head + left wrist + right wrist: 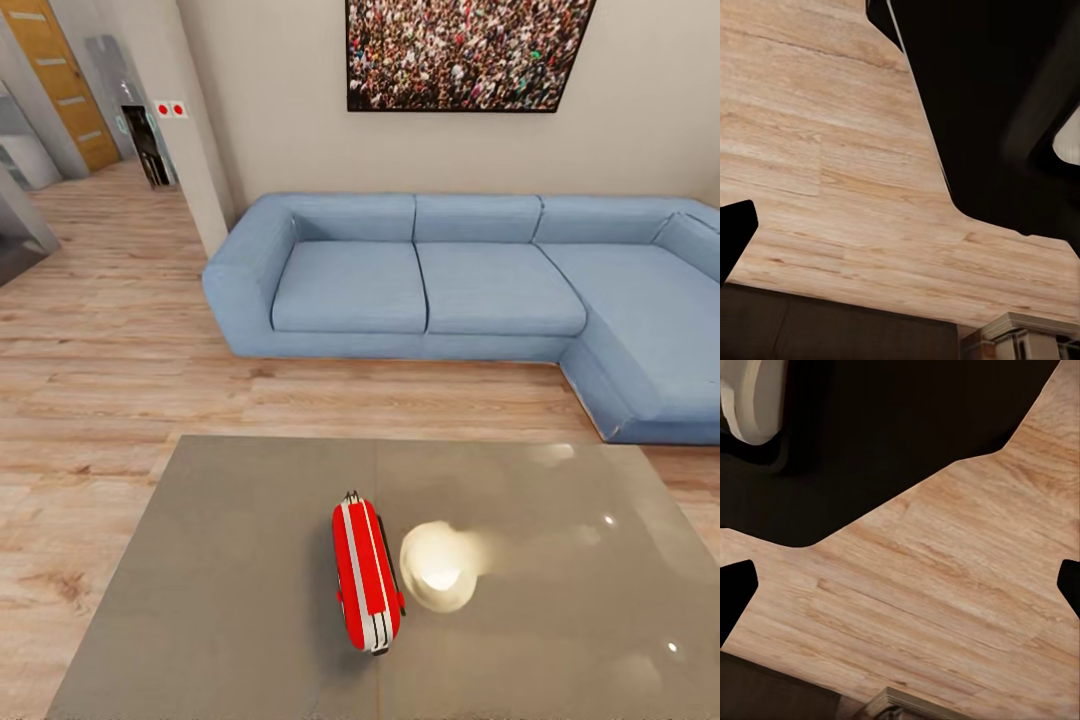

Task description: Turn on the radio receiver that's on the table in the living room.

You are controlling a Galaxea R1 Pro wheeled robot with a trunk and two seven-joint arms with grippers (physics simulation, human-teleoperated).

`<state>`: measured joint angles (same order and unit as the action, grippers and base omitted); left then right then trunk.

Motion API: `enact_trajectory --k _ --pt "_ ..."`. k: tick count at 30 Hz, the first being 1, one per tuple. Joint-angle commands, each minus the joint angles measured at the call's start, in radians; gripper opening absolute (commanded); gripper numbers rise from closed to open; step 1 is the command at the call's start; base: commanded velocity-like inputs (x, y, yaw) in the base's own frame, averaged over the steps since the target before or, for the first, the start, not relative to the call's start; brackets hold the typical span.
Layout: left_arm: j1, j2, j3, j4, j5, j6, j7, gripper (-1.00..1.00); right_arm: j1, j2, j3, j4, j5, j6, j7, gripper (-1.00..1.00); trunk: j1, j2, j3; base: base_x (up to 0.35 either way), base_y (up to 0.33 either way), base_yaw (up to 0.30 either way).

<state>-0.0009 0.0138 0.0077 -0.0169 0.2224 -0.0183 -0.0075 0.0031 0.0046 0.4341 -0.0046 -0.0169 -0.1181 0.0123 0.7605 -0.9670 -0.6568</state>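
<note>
Your head camera: red radio sits on grey glossy counter, near its middle, just left of bright lamp reflection. Radio seen from above, white stripes along top, long axis pointing away from you. Blue sofa beyond counter, crowd picture on wall above it. Wood floor between and to left.

Your left tool: one dark fingertip at frame edge over floor; opening cannot be told.

Your right tool: dark tips at opposite frame edges, spread wide, nothing between.
</note>
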Motion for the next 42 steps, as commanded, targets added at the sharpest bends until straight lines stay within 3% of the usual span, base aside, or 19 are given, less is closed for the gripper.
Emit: enact_trajectory --k 1,17,42 --pt "0.000 0.000 0.000 0.000 0.000 0.000 0.000 1.00 0.000 0.000 0.000 0.000 0.000 0.000 0.000 1.00 0.000 0.000 -0.002 0.000 0.000 0.000" --pt "0.000 0.000 0.000 0.000 0.000 0.000 0.000 1.00 0.000 0.000 0.000 0.000 0.000 0.000 0.000 1.00 0.000 0.000 -0.027 0.000 0.000 0.000" --pt "0.000 0.000 0.000 0.000 0.000 0.000 0.000 1.00 0.000 0.002 -0.001 0.000 0.000 0.001 -0.001 1.00 0.000 0.000 -0.029 0.000 0.000 0.000"
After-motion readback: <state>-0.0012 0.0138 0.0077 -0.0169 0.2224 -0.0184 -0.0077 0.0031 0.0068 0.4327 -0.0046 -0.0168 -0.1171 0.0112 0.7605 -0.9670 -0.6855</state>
